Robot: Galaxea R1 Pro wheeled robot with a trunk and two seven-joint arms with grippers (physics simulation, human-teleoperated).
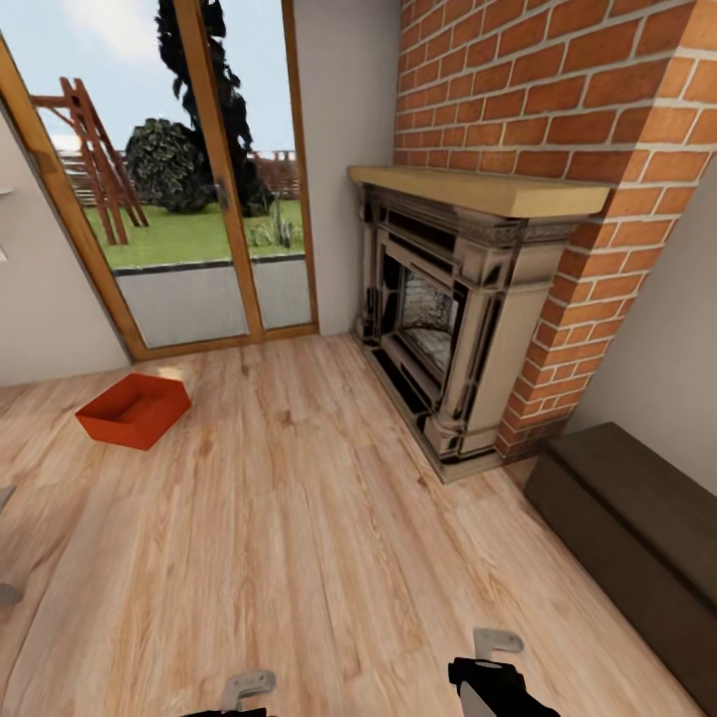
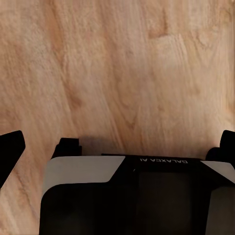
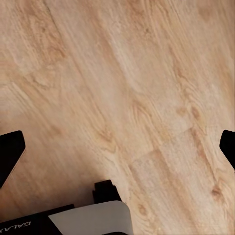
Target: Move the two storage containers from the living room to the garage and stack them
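Container (image 1: 133,409) by glass doors (image 1: 199,199); both end effectors (image 2: 117,142) (image 3: 117,147) spread (tips cropped).

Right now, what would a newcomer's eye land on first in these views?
Probably the orange-red storage container, alone on the wood plank floor near the glass doors, toward the left side. Next, the brick chimney with its ornate fireplace on the right, a dark bench beside it.
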